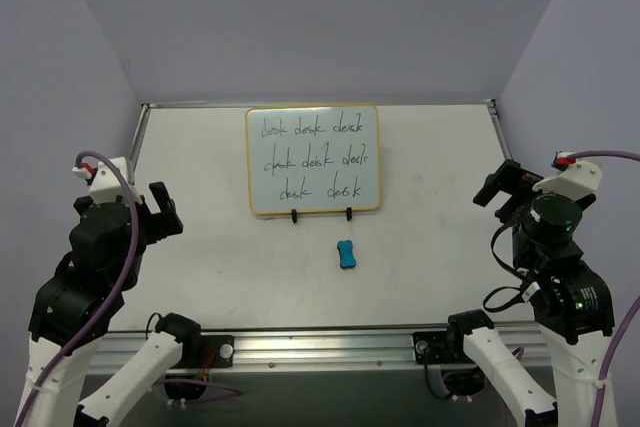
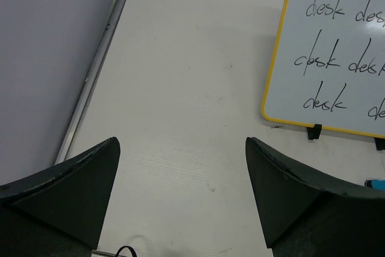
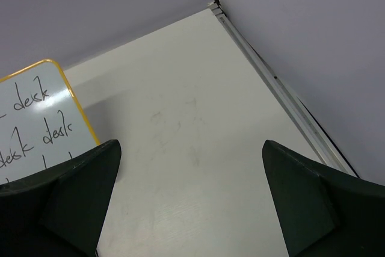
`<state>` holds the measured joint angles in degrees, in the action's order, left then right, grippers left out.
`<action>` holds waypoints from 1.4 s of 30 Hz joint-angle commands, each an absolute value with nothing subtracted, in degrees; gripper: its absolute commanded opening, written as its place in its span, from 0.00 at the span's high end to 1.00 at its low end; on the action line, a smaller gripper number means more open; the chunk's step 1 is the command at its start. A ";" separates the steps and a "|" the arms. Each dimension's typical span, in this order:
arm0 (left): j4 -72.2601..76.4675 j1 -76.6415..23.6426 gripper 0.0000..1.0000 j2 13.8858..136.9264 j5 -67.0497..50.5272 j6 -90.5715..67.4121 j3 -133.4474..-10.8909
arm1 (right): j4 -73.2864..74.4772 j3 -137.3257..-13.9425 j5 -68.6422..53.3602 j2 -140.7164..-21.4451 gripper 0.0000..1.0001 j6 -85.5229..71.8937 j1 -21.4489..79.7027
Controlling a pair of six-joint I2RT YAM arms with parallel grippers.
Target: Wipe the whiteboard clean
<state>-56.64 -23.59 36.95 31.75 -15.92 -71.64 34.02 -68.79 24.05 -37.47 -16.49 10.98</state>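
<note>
The whiteboard (image 1: 313, 160), bearing black handwriting, rests on the tabletop (image 1: 220, 257); a blue eraser (image 1: 347, 255) lies near its feet. Left end effector (image 2: 182, 145) and right end effector (image 3: 191, 148): released, empty.

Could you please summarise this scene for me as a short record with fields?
whiteboard: yellow frame, resting on two black clip feet mid-table
writing: "desk" repeated in black, three rows, nothing erased
eraser: blue, lying on the table in front of the board, apart from it, held by neither gripper
left gripper: open, empty, over bare table left of the board
right gripper: open, empty, over bare table right of the board
</note>
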 commanded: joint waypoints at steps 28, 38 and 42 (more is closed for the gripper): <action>-14.70 -8.81 0.06 77.39 -8.93 -9.85 -87.63 | 18.28 -59.51 -0.18 -37.53 0.00 -21.70 11.16; -4.22 6.15 0.06 105.28 -52.63 -16.52 -101.41 | 19.60 -57.66 -10.81 -34.11 0.00 -20.22 11.16; 1.81 5.98 0.06 115.73 -61.07 -25.27 -105.63 | 20.83 -57.04 -11.16 -33.31 0.00 -19.16 11.16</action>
<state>-7.42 6.79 111.96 -47.77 -18.96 -100.51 21.17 -57.34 -9.23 -33.82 -20.34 10.98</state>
